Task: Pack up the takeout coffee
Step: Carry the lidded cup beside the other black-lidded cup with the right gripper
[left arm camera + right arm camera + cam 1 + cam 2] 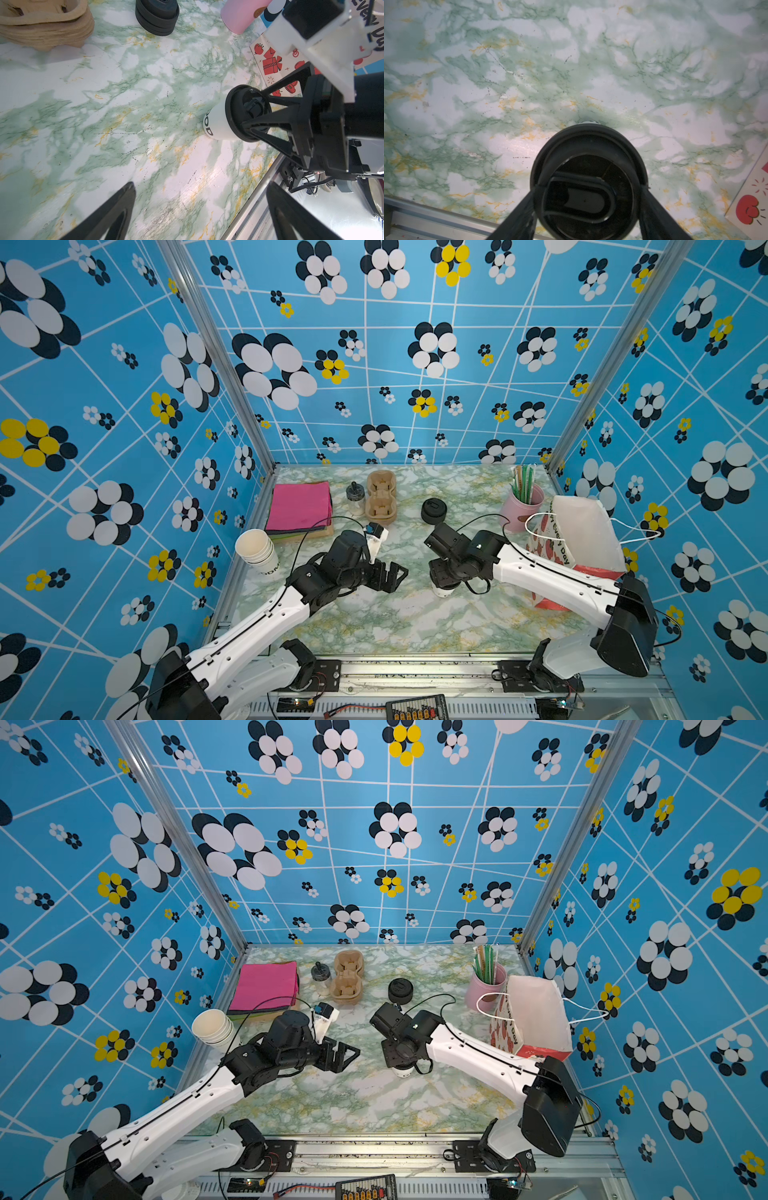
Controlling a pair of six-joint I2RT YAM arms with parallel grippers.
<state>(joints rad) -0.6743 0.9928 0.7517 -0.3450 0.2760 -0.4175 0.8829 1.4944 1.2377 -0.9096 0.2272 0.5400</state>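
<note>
Right wrist view: right fingers [517,218] clamp the takeout coffee [588,187] near the surface's [571,62] front rail [425,214]; left fingers [126,195] spread over open marble.

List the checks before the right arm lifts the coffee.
1. takeout coffee upright on table: ok.
2. black lid seated: ok.
3. right end effector straddles lid, touching both sides: ok.
4. grip firm enough to lift: cannot tell.
5. left end effector open, empty, apart from it: ok.
6. paper bag mouth open: cannot tell.
</note>
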